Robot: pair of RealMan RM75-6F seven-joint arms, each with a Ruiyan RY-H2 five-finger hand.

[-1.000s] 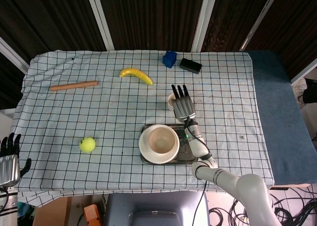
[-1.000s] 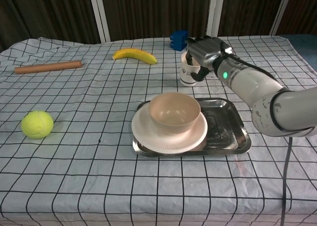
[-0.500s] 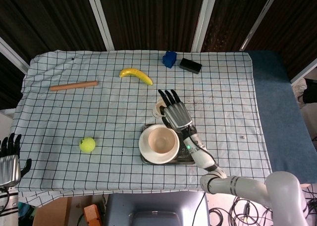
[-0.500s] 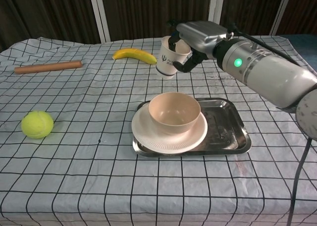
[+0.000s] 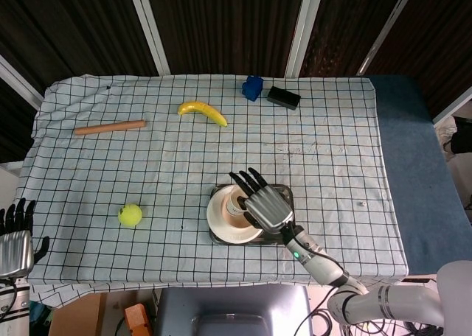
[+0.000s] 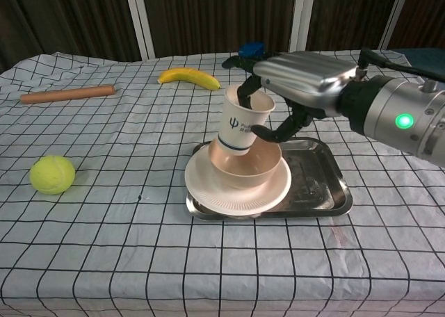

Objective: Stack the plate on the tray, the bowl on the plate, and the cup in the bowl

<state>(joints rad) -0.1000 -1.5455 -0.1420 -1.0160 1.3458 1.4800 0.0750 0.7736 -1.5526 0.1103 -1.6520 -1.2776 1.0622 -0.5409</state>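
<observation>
Cup (image 6: 243, 122): tilted, base just inside bowl (image 6: 245, 165) at 10 o'clock rim, gripped by right hand (image 6: 295, 94). Bowl on plate (image 6: 236, 192), tray (image 6: 320, 185). Risk: tilted release topples cup. Left hand (image 5: 13, 242): idle, fingers apart.

Even, bright overhead light; shadows under things are soft. Both views are sharp. Mild glare shows on the tray (image 6: 316, 185) and the right hand (image 6: 300, 80).

A glossy metal tray (image 6: 327, 192) is seen at centre on a matt checked cloth (image 6: 104, 254). The cup (image 6: 243, 122) looks like smooth paper. The right hand (image 6: 295, 87) is cased in brushed silvery metal.
</observation>
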